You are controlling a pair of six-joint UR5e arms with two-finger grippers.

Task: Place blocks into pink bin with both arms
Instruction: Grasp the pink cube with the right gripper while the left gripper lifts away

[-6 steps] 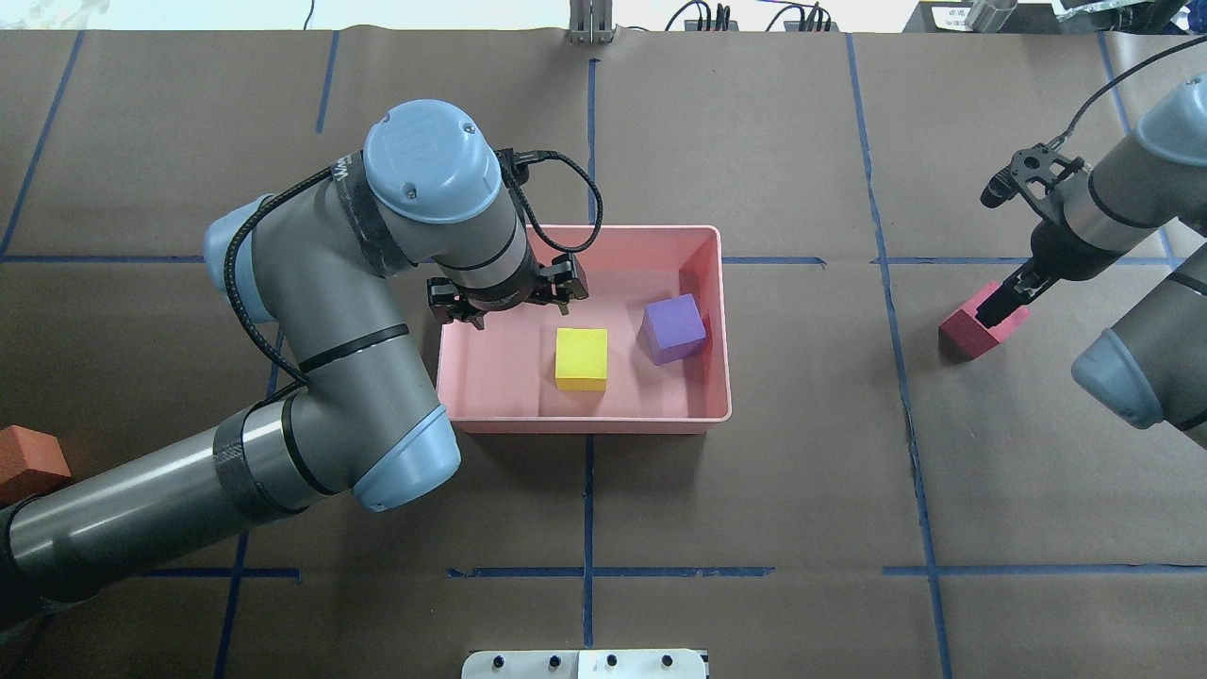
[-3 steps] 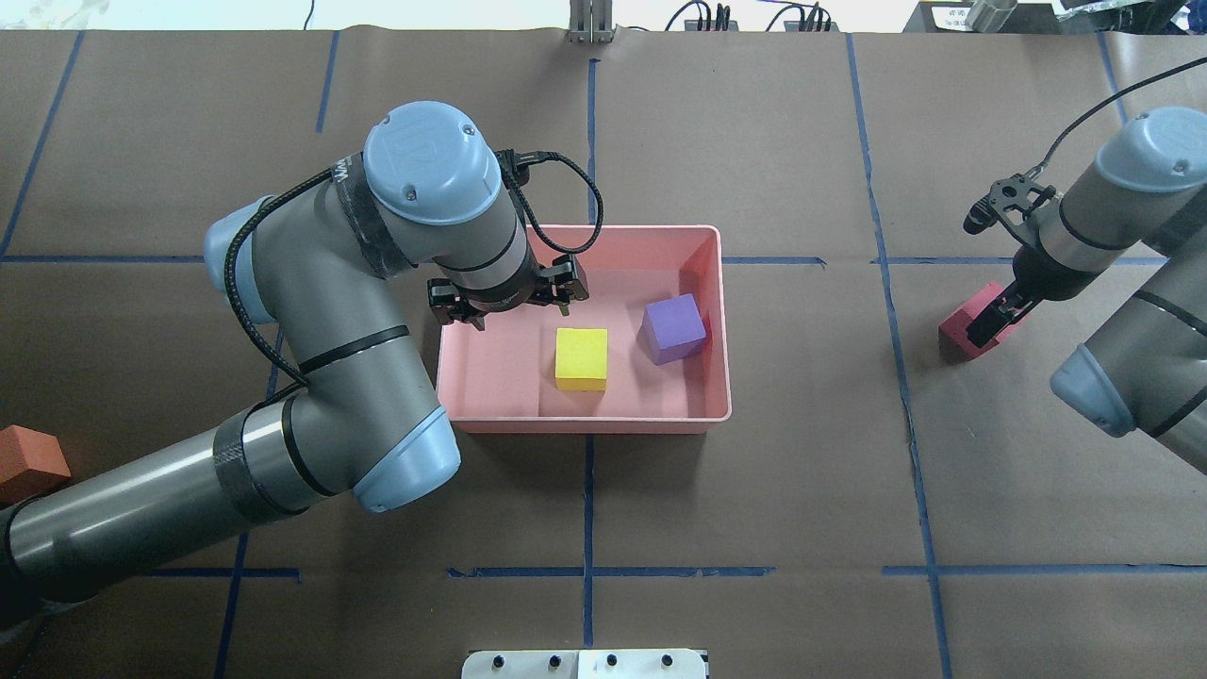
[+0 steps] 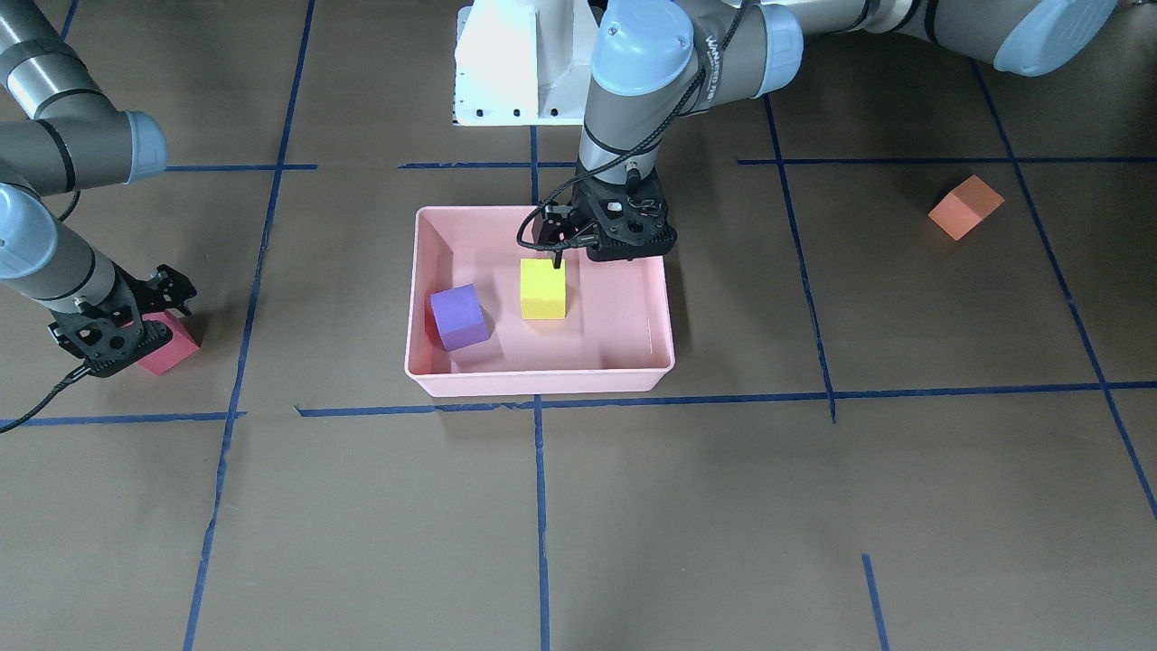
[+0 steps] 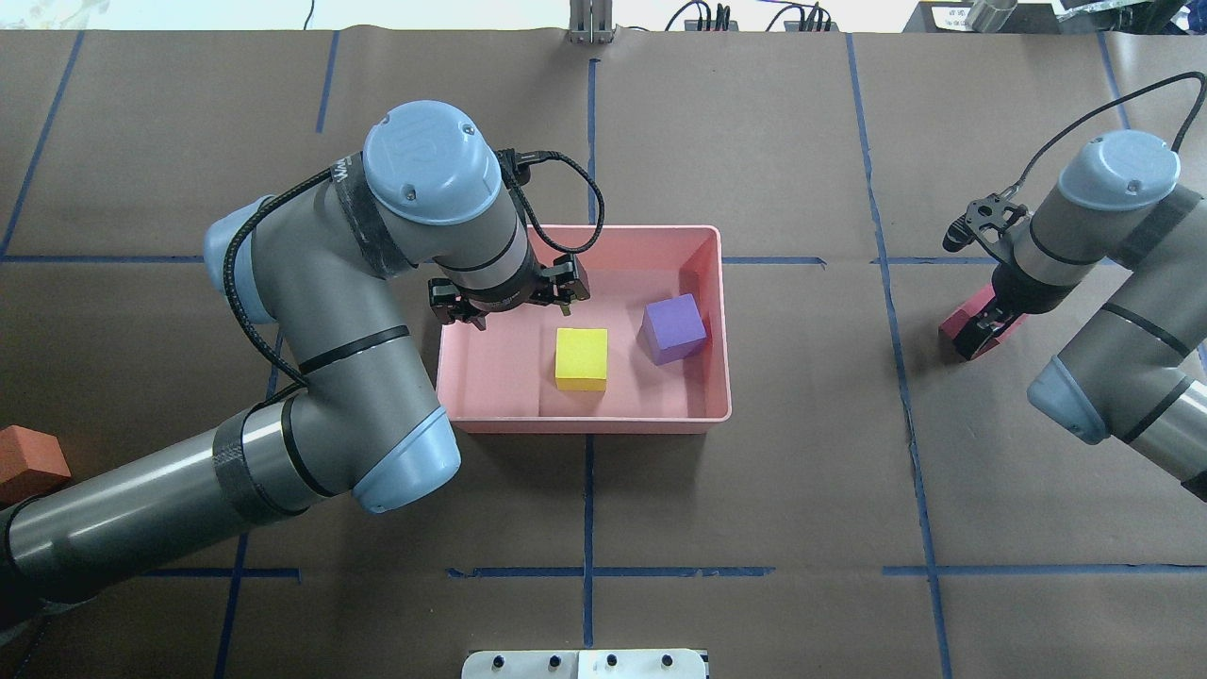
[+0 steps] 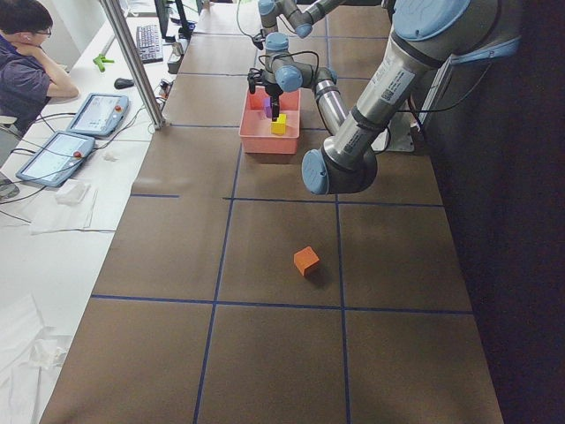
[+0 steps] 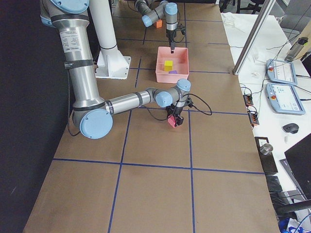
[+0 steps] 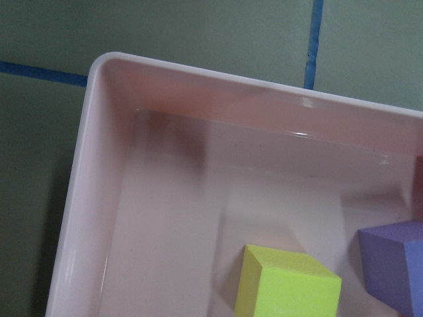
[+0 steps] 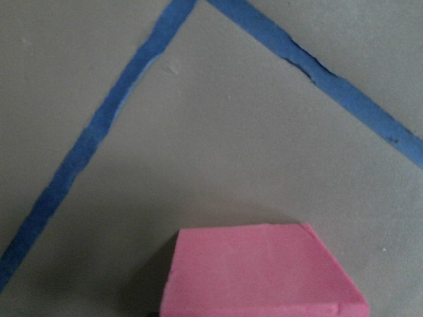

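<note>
The pink bin (image 4: 585,422) sits mid-table and holds the yellow block (image 4: 581,356) and the purple block (image 4: 673,327). Both also show in the left wrist view, the yellow block (image 7: 287,287) and the purple block (image 7: 393,264). My left gripper (image 3: 560,256) hangs open and empty over the bin's near left part, just above the yellow block (image 3: 542,289). My right gripper (image 4: 983,328) is open, its fingers down around the red block (image 4: 954,325) on the table at the right. The red block (image 8: 264,271) fills the bottom of the right wrist view. The orange block (image 4: 28,462) lies far left.
The white pedestal base (image 3: 520,63) stands behind the bin on the robot's side. Blue tape lines cross the brown table cover (image 4: 754,490). A person (image 5: 31,53) sits at a side desk with tablets beyond the table's far edge.
My right arm has lowered its gripper over the red block. The red block has stayed in place. The left arm has not moved.
</note>
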